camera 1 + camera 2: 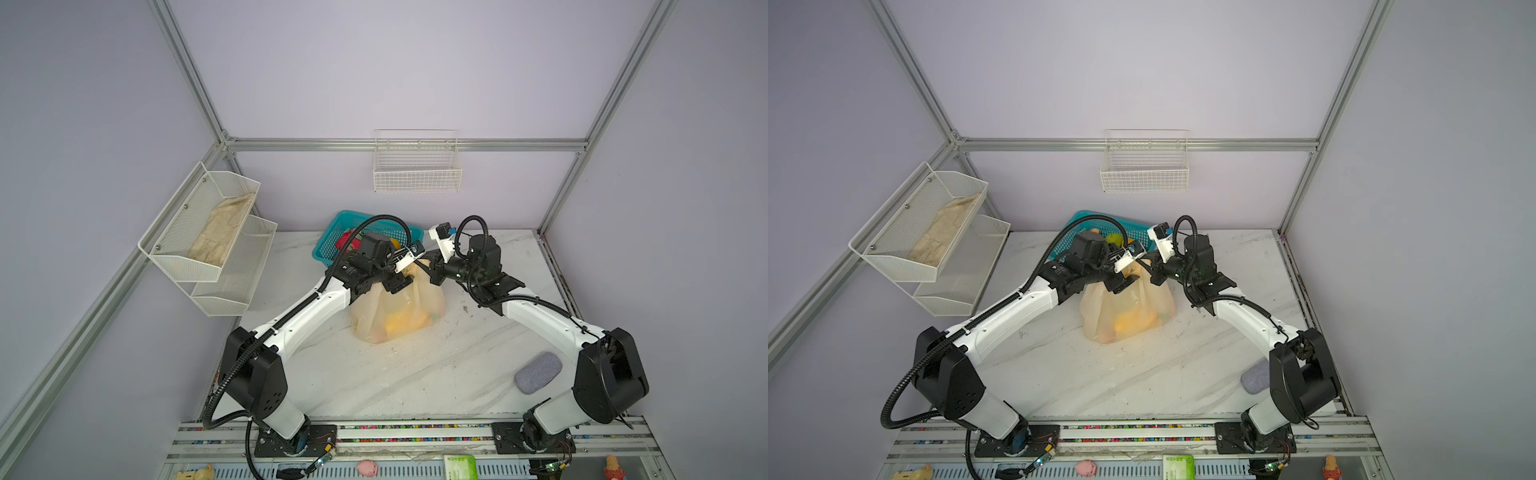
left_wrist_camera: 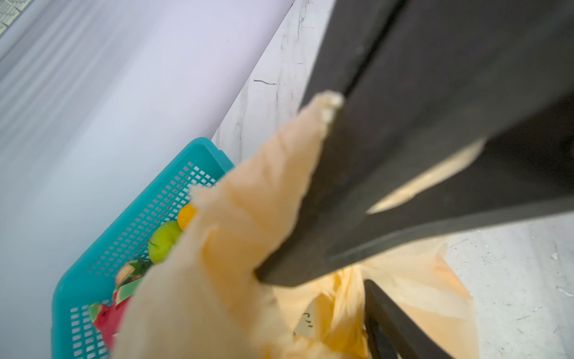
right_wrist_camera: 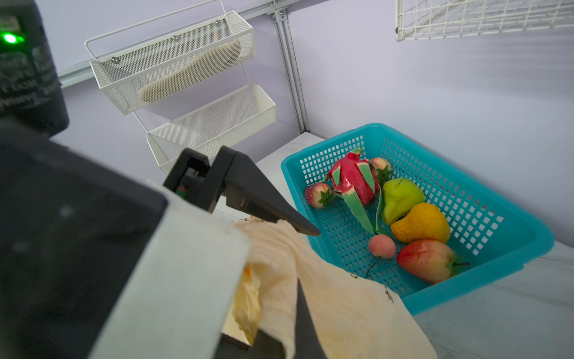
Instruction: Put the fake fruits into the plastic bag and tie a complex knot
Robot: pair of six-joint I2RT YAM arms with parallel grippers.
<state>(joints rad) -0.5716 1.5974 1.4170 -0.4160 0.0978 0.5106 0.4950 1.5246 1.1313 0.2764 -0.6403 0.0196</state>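
Two arms (image 1: pixel 307 309) bent inward, fingers (image 1: pixel 399 286) at plastic bag (image 1: pixel 395 318)

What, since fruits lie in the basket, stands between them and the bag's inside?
The plastic bag's gathered top, pinched by the right gripper, with the left gripper crowding it; fruits lie behind in the teal basket.

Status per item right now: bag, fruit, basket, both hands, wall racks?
Translucent peach plastic bag: upright, fruit inside, top gathered up.
Glossy plastic fake fruits: some bagged, several in the basket.
Teal mesh plastic basket: partly full.
Left hand: open at the bag's top.
Right hand: shut on the bag's handle strip.
White mesh two-tier rack: beige cloth in upper tier, lower empty.
White wire wall basket: empty.
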